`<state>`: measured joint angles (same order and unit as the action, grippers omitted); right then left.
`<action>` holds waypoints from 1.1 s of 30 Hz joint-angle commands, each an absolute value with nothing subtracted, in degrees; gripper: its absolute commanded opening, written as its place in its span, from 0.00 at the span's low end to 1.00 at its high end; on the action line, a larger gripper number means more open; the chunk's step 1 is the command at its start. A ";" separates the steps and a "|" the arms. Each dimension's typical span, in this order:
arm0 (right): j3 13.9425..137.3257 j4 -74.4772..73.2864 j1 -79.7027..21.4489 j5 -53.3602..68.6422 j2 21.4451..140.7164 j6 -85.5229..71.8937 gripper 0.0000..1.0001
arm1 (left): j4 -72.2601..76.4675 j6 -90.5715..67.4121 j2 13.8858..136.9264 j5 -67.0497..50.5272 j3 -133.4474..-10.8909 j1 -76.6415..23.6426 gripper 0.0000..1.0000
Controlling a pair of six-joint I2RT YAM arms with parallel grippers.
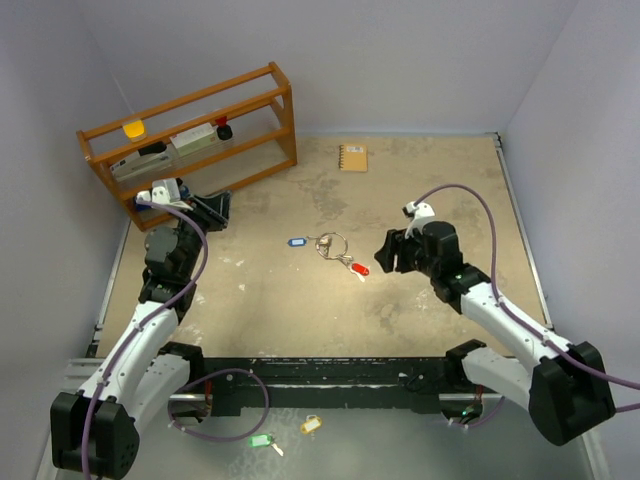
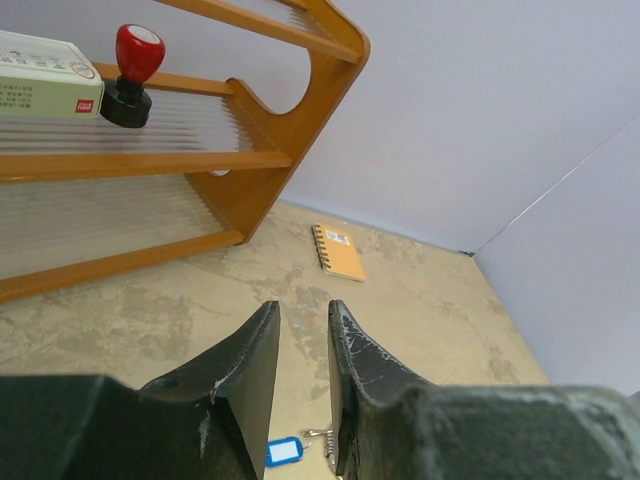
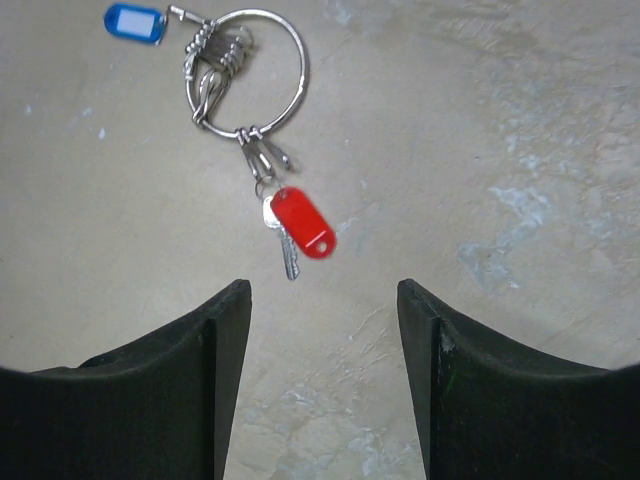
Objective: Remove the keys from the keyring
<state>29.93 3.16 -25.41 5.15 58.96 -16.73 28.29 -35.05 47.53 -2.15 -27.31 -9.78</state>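
The keyring (image 1: pixel 332 243), a thin silver wire ring with a bunch of plain metal keys, lies flat mid-table. The blue-tagged key (image 1: pixel 296 241) hangs off its left and the red-tagged key (image 1: pixel 359 269) off its lower right, both attached. The right wrist view shows the ring (image 3: pixel 304 75), the blue tag (image 3: pixel 133 22) and the red tag (image 3: pixel 302 222). My right gripper (image 1: pixel 384 252) (image 3: pixel 322 285) is wide open and empty, just right of the red tag. My left gripper (image 1: pixel 220 210) (image 2: pixel 303 308) is narrowly open and empty, up by the shelf; the blue tag (image 2: pixel 283 452) shows below it.
A wooden shelf (image 1: pixel 190 130) at the back left holds a white box, a yellow item and a red-topped stamp (image 2: pixel 132 75). An orange notebook (image 1: pixel 352 157) lies at the back. A green tag (image 1: pixel 260 440) and a yellow tag (image 1: pixel 311 425) lie by the arm bases.
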 commanded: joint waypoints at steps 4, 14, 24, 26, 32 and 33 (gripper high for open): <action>33.29 1.16 -36.58 -5.79 64.32 -9.40 0.64 | 32.51 -36.62 46.93 -2.97 -26.68 -9.67 0.24; 37.46 1.87 -44.01 -12.73 73.07 -6.05 0.64 | 31.12 -35.59 46.04 -2.48 -26.00 -9.71 0.24; 40.58 5.76 -43.99 -11.86 80.85 -6.38 0.70 | 31.12 -35.21 44.65 -1.83 -25.06 -9.66 0.24; 41.27 6.59 -43.95 -11.54 82.41 -6.54 0.70 | 30.58 -35.00 44.56 -1.75 -25.05 -9.68 0.24; 41.51 8.11 -43.95 -9.52 85.72 -6.53 0.70 | 29.98 -34.46 44.17 -1.18 -24.88 -9.67 0.24; 41.61 8.18 -43.87 -9.72 86.15 -6.45 0.70 | 29.93 -34.38 44.27 -1.10 -24.87 -9.71 0.24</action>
